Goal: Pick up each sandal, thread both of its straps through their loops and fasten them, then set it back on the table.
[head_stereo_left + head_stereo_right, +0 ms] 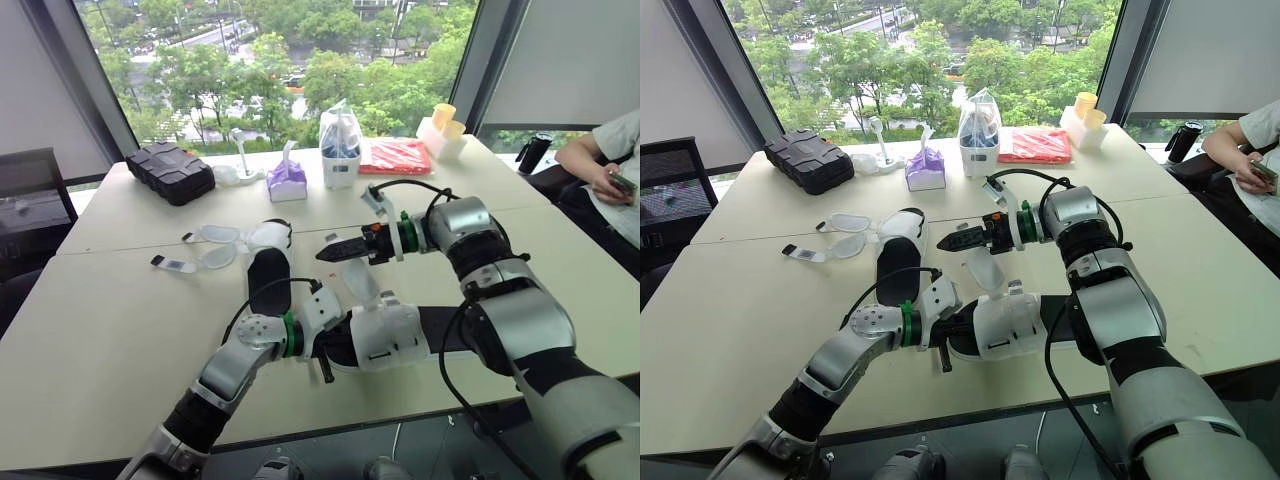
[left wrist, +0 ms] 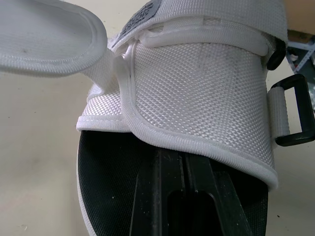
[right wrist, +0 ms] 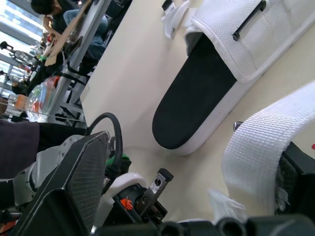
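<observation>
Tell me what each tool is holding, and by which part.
The right tool holds nothing yet; it is closing on the near sandal's loose strap at its free end. The left tool sits under that sandal's upper; it holds nothing.

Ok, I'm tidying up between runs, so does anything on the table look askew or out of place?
The far sandal lies with both straps undone, splayed flat across the table toward the robot's left. The near sandal has one strap standing up, with the right gripper closing on it. Nothing looks spilled or damaged.
</observation>
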You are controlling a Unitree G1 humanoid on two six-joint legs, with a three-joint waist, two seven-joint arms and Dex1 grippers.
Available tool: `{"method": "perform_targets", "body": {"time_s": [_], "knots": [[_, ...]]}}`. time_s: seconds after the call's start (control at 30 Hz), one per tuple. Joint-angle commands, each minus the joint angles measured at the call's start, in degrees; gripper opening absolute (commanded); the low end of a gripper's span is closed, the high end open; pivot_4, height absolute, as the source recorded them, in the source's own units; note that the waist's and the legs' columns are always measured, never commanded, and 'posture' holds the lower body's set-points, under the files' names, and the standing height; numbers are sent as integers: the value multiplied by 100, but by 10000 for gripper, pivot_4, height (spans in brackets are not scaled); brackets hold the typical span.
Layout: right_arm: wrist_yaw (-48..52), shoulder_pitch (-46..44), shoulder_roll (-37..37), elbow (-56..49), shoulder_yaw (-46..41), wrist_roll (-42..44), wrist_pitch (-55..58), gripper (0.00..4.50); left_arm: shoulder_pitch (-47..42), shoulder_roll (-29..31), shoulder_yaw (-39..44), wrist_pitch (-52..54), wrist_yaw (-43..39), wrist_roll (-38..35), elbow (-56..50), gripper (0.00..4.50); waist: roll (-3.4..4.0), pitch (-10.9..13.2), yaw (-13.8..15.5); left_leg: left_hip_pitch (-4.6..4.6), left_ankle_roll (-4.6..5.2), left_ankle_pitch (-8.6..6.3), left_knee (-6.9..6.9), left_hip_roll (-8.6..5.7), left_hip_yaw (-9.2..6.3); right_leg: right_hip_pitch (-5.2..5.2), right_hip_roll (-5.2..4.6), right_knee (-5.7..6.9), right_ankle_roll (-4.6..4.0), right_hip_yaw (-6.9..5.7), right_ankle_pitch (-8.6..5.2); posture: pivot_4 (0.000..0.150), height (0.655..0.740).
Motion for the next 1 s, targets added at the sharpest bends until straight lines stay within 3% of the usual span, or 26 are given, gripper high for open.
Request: {"method": "perform_targets", "body": {"time_s": [0.03, 0.2, 0.4, 0.53, 0.7, 1.0], "knots": [[115, -230, -55, -285, -252, 221, 95, 26156, 142, 20, -150, 147, 61, 142, 181, 0, 0, 0, 0, 0, 0, 0, 0, 0, 0, 0, 0, 0, 0, 0, 0, 1500, 7400], [86, -242, -166, -532, -393, 359, 257, 564, 144, 18, -150, 140, 51, 137, 197, 0, 0, 0, -2, 0, 0, 0, 0, 0, 0, -1, 0, 0, 0, 0, 0, 1500, 7400], [-11, 29, -528, -1673, -631, 749, 904, 214, 154, 31, -151, 134, 32, 137, 197, 0, 1, 1, 1, -6, 0, 0, 0, 0, -1, -7, 0, 0, 0, 0, 0, 1500, 7400], [-107, 1224, -1135, -4200, -505, 1182, 1266, 214, 171, 41, -141, 153, 33, 129, 182, 0, 1, 0, 31, -15, 0, 0, -2, 2, -5, -16, -1, -1, 0, -2, 0, 1500, 7400], [-526, 2928, -1640, -6445, -403, 1063, 86, 214, 156, 46, -110, 162, 23, 115, 211, 0, 0, 0, 14, -19, 0, -2, -3, 2, -10, -11, -3, -10, 4, -10, -2, 1500, 7400], [-1260, 4334, -1924, -7175, -16, -9, -2536, 214, 90, 51, -108, 118, -19, 131, 311, 0, -3, -1, 11, -6, 1, 1, 9, 7, 2, 4, -1, -8, 6, -5, -4, 1500, 7400]]}}
